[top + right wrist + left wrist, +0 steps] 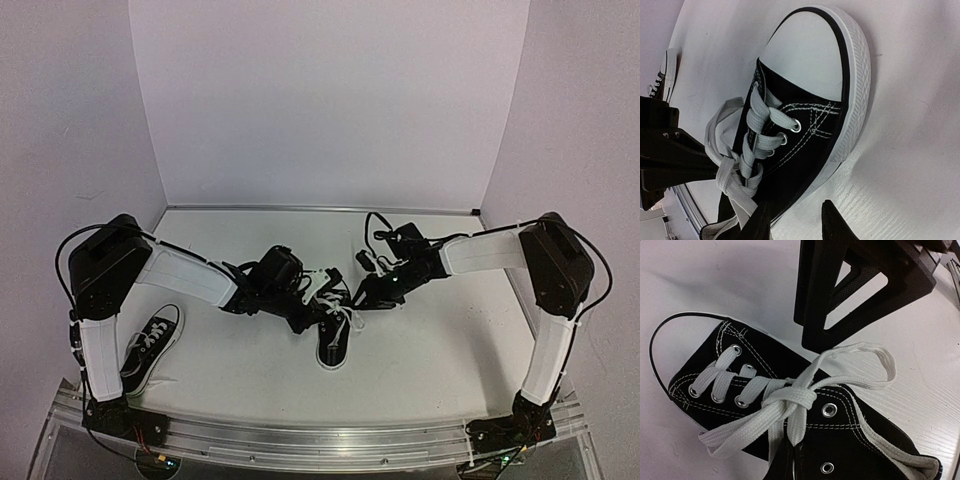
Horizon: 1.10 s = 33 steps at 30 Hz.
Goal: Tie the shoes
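Centre worktop (430,350) | shoe (334,335) lay between your arms, toe away from their bases, long axis near-to-far | your left gripper (302,318) was closed at the lace knot (790,402) | right gripper (796,205), jaws apart, hovered beside it

We look into a pale, three-sided booth.
We see a white table (430,350), its faint wood grain showing in the wrist views. It is closed in by a plain back panel (330,100) of lilac-tinted white and by a left wall (70,110) and a right wall (585,110) that splay outward toward us. A thin grey strip (320,209) runs where the back panel meets the table. A ribbed metal rail (320,438) edges the near side. The light is soft and even, and the shadows on the table are faint.
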### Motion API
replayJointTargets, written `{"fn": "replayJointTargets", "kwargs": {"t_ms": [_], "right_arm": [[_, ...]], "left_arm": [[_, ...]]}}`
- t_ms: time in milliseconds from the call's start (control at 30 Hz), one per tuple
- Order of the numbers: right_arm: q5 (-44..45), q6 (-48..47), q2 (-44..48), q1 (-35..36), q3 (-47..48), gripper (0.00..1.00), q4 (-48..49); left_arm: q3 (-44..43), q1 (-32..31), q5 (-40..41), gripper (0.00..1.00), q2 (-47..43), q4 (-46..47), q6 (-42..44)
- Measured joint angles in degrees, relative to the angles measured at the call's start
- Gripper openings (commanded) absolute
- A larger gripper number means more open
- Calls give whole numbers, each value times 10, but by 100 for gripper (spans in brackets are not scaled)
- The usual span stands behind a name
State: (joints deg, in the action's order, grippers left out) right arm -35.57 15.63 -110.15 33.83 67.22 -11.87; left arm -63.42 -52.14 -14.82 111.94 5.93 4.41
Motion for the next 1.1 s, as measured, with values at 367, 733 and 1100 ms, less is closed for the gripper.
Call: {"fn": "replayJointTargets", "kwargs": {"t_ms": [367, 733, 1100], "right_arm": [[13, -9, 2, 0, 3, 38, -24], [-21, -34, 40, -25, 18, 36, -42], [20, -78, 40, 22, 24, 30, -108]], "left_arm": [[0, 1, 14, 0, -1, -3, 0], [0, 1, 15, 0, -1, -4, 0], [0, 1, 15, 0, -1, -4, 0]]}}
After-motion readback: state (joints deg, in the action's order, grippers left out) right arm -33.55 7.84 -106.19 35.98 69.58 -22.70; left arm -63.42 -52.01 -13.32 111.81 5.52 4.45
